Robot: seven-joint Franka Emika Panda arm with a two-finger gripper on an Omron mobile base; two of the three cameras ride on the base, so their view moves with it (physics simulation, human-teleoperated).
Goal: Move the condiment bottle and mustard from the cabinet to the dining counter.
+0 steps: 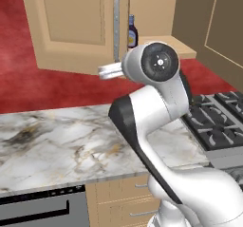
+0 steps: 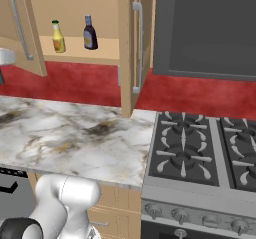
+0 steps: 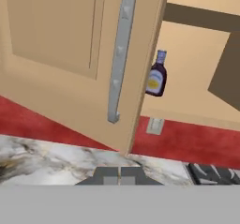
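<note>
We see a marble countertop (image 2: 65, 133) with grey and gold veins running from nine o'clock toward the centre of the right base view. A black gas stove (image 2: 200, 148) touches its edge at four o'clock, with grey grates and a row of knobs (image 2: 192, 217) along its silver front. Behind both, a red backsplash (image 2: 200, 90) stretches across. At one o'clock hangs a dark grey hood panel (image 2: 210, 28). In the left base view, a grey appliance (image 1: 38, 207) sits under the countertop at seven o'clock, beside tan drawers (image 1: 121, 200).
</note>
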